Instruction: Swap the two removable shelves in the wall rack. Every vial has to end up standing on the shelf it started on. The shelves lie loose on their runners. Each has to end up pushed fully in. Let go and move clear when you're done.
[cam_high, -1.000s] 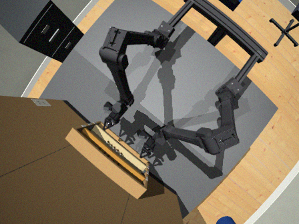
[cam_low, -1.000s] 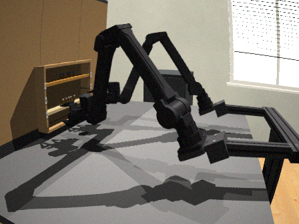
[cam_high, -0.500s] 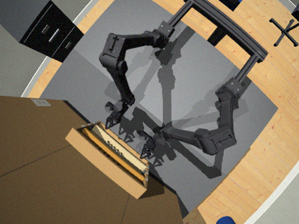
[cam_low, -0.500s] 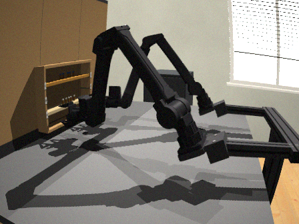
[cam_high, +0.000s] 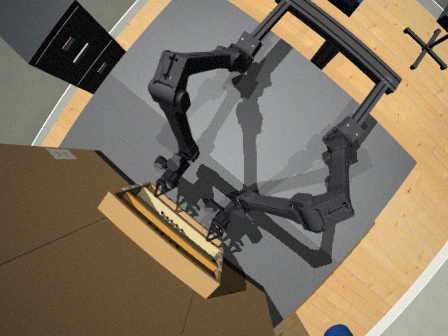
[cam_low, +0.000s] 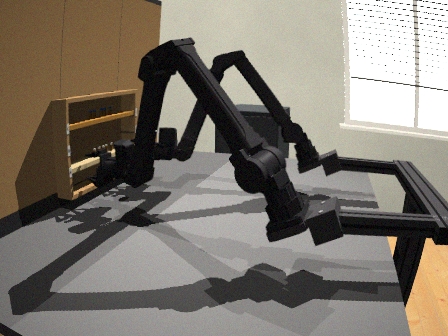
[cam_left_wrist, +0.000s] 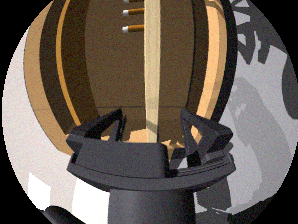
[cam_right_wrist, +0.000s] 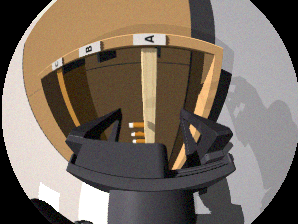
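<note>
Pale shelf (cam_high: 192, 235) (cam_low: 85, 164) (cam_left_wrist: 152, 75) (cam_right_wrist: 149, 90) — low, seemingly level

- Left arm (cam_high: 327, 212) (cam_low: 211, 102) and right arm (cam_high: 170, 75) (cam_low: 265, 91): matching, matte black to charcoal; no cables seen.
- Links: long, straight-edged; joint housings rounded, drum-like.
- Elbow housings: blocky; thin dark slot-like detail on each, top view.
- Base ends: boxy mounts, small pale dots on top, possibly screws.
- Left gripper (cam_high: 215, 234) (cam_left_wrist: 152, 112), right gripper (cam_high: 162, 189) (cam_right_wrist: 152, 112): dark grey block body, curved ridged crosspiece, triangular open-frame fingers.
</note>
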